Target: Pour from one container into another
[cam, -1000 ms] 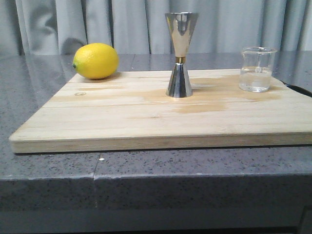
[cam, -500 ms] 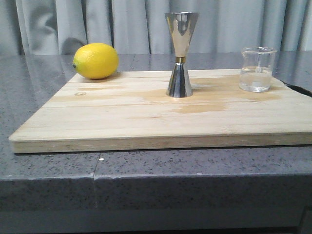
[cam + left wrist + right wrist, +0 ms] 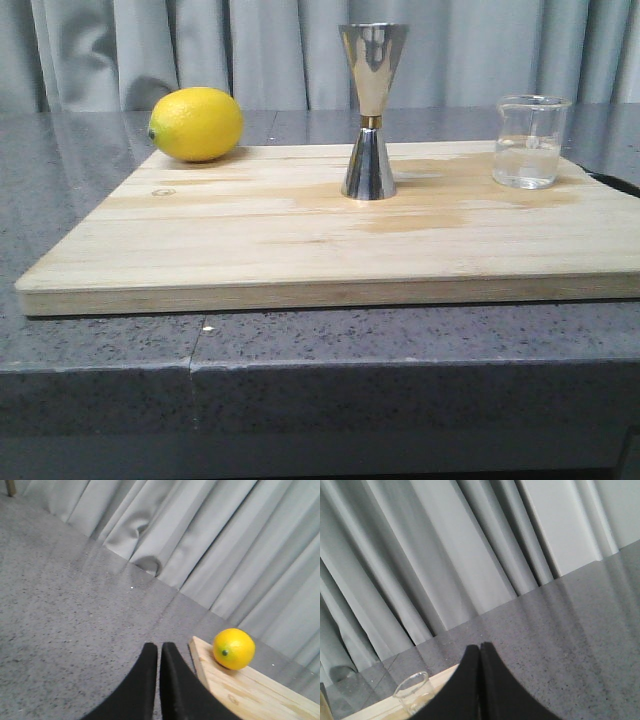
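Nearest the camera: grey stone counter [image 3: 100, 340], with a pale wooden cutting board [image 3: 250, 250] laid flat across it as the working surface. Mid-board, darker damp-looking patches around the foot of a steel jigger [image 3: 371, 110], stood upright on its smaller cone, wide cup up, probably so as to receive or give a measure. Off toward the right back corner, well apart from the jigger: small glass beaker [image 3: 528, 141], upright, holding a little clear liquid; likely the other vessel of the pour. At the left back corner, a lemon [image 3: 197, 124], resting at the board's edge, seemingly set aside from the pouring. Behind all, grey curtains.

No arm visible from the front. Left gripper [image 3: 159, 652]: black fingers pressed together, nothing between them, hovering over bare counter beside the board's lemon corner. Right gripper [image 3: 480, 652]: likewise closed tight and empty, raised above the counter with the beaker near. Neither vessel touched; pour judged not yet begun.
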Robot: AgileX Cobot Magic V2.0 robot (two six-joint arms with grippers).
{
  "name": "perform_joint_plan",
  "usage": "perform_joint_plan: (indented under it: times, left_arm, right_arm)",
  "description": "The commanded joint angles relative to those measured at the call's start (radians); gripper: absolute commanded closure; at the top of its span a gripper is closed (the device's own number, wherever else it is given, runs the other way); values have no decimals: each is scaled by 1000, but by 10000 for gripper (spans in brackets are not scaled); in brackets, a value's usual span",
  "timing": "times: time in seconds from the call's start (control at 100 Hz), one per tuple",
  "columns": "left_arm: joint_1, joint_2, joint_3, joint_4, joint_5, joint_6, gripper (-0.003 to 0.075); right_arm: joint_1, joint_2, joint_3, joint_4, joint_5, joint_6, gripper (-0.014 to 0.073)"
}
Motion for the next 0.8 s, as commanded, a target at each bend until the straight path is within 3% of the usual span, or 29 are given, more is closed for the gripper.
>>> perform_joint_plan:
  times: [0.0,0.18,0.32,0.48,0.61,0.79]
  left_arm:
    - [3,40,-96,-12,4,21,740]
    - [3,241,-292,-70,201,218,740]
    - [3,407,-435,-176,254,381,739]
    - [3,551,-557,-239,284,557,737]
    - [3,637,-604,-360,294,747,668]
    - [3,745,-611,-701,330,1090,381]
  right_arm:
    - [-4,68,-128,-21,51,2,669]
    - [-4,276,-309,-64,183,-156,669]
    - [-4,454,-431,-64,269,-265,669]
    - [-2,586,-512,-64,273,-287,651]
    - [-2,660,-531,-64,226,-287,498]
    - [-2,731,-531,-56,150,-287,199]
